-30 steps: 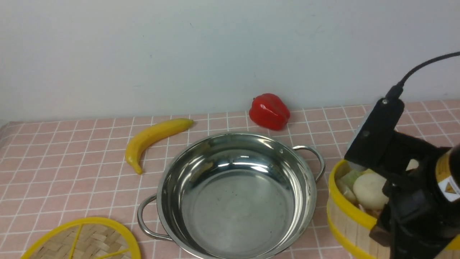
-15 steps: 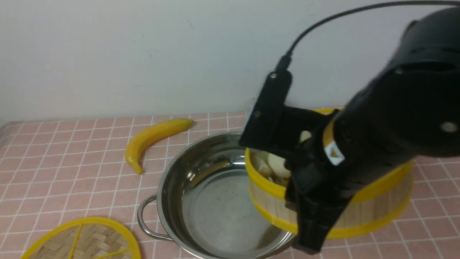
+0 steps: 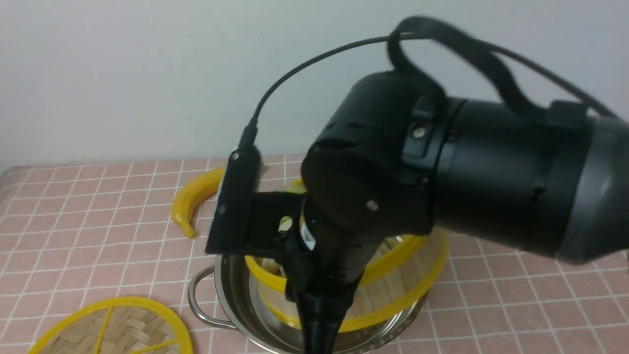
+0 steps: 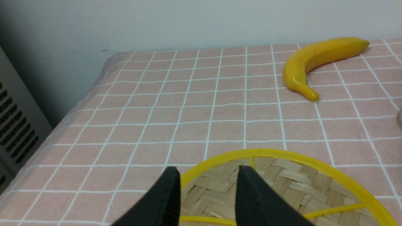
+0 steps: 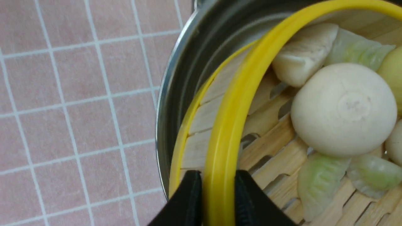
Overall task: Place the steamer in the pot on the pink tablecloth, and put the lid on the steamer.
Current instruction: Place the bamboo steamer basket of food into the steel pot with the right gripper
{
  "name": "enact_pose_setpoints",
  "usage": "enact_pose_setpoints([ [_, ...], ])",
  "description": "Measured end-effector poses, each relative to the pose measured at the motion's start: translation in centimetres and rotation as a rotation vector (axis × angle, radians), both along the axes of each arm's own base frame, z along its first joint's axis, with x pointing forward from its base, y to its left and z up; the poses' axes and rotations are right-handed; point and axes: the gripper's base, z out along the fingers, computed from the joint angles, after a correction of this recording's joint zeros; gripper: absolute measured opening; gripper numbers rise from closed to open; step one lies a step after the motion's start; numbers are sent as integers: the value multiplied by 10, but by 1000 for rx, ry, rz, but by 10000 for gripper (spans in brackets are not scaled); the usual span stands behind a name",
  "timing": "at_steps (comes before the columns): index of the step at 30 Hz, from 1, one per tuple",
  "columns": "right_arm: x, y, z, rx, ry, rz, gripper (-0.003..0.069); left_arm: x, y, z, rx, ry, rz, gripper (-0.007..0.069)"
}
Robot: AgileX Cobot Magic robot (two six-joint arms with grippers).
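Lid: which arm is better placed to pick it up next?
Left. The left gripper hangs open at the lid, while the right gripper is clamped on the steamer at the pot.

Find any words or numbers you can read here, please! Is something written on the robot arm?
No text here can be read.
A small sticker on the right arm: too blurred to read.
The pot, steamer, lid, banana and pink tablecloth: no writing.

Black cylindrical right arm with silver screws, looping black cable
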Motion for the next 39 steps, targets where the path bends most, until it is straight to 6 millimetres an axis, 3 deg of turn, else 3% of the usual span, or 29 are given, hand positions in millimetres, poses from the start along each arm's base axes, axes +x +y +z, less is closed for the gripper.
enact_pose_setpoints([
  [8, 5, 13, -20, -1, 8, 16, 136, 0, 0, 0, 0, 0, 0, 243],
  [18, 15, 29, -60, -44, 36, 35, 136, 0, 0, 0, 0, 0, 0, 243],
  [39, 22, 20, -71, -108, 96, -47, 137, 0, 0, 0, 0, 0, 0, 243],
])
